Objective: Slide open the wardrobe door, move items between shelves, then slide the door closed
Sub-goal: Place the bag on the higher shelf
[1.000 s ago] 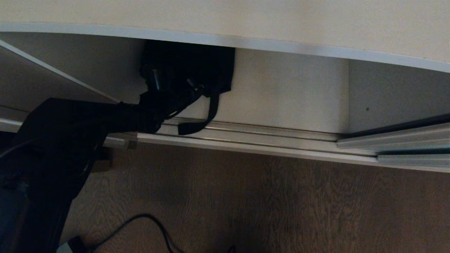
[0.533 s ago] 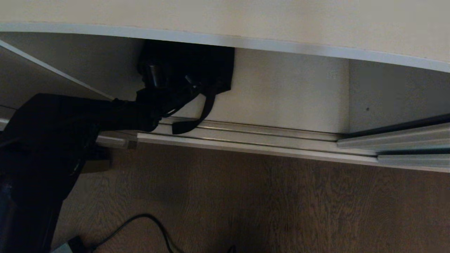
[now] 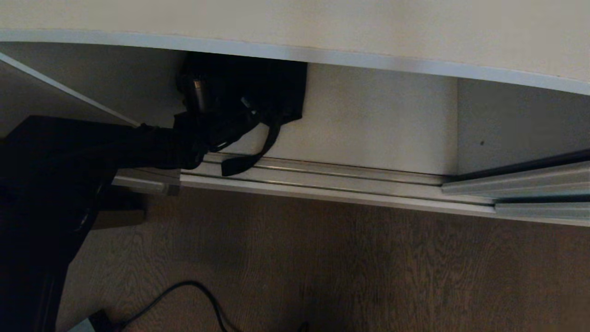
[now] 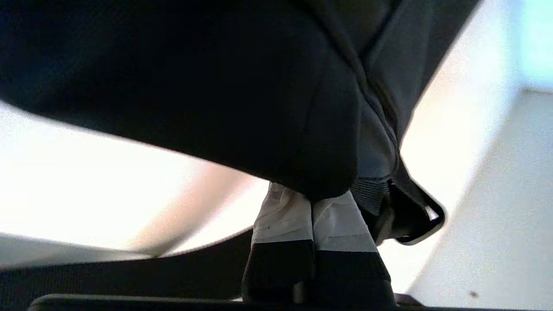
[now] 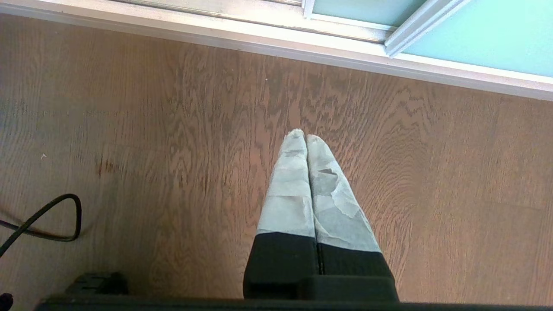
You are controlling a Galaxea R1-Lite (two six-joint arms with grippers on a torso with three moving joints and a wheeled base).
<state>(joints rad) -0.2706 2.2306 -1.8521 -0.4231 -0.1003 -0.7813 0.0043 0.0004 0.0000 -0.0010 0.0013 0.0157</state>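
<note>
Left arm [image 3: 92, 152] drawn back leftward, jaws clamped on black bag [image 3: 258, 92], strap trailing.

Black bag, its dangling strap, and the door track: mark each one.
black bag [image 3: 272, 87], head view, its right-hand body.
strap [image 3: 239, 164], head view, its lower loop end.
door track [image 3: 350, 177], head view, its middle rail.

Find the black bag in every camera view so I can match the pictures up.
Head view: the black bag hangs under the upper shelf, left of centre, strap trailing onto the door track.
Left wrist view: the bag fills the upper half, the left gripper clamped on it.
Right wrist view: not in it.
Shared landmark: the door track, in head and right wrist views.
</note>
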